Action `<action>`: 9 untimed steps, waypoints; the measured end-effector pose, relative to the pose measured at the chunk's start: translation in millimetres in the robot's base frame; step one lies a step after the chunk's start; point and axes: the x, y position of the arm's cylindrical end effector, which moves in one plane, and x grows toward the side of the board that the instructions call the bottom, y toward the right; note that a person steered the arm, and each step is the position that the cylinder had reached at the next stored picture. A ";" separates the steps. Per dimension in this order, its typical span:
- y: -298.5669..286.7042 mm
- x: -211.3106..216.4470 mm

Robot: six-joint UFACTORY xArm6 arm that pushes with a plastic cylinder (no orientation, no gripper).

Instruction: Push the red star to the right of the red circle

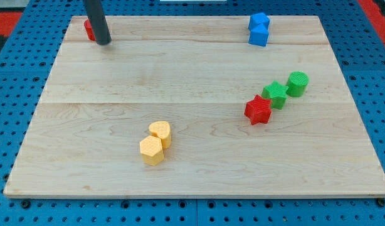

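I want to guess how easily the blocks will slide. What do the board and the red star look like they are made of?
The board looks like pale wood with a smooth, matte finish: grain lines and plank seams run across it. The red star looks like moulded or printed plastic, opaque and evenly coloured with a faint sheen, though painted wood cannot be ruled out. My tip is moving at the view's top left, far from it.

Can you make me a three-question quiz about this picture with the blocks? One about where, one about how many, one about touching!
1. Where is the red star?
A. view's top left
B. view's right, beside the green star
C. view's bottom left

2. How many yellow blocks?
A. one
B. two
C. four

3. My tip is:
A. right next to the red block at the top left
B. touching the red star
C. beside the blue blocks

Answers: B, the stars sit side by side; B, one yellow pair; A, the rod ends beside that red block.
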 end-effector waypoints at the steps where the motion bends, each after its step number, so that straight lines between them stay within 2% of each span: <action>1: 101.8 71.7; 2: 185.6 160.9; 3: 243.3 219.6; 4: 313.5 213.0; 5: 306.3 158.6; 6: 241.3 117.4; 7: 198.5 76.9; 8: 167.2 16.2; 9: 113.3 -20.7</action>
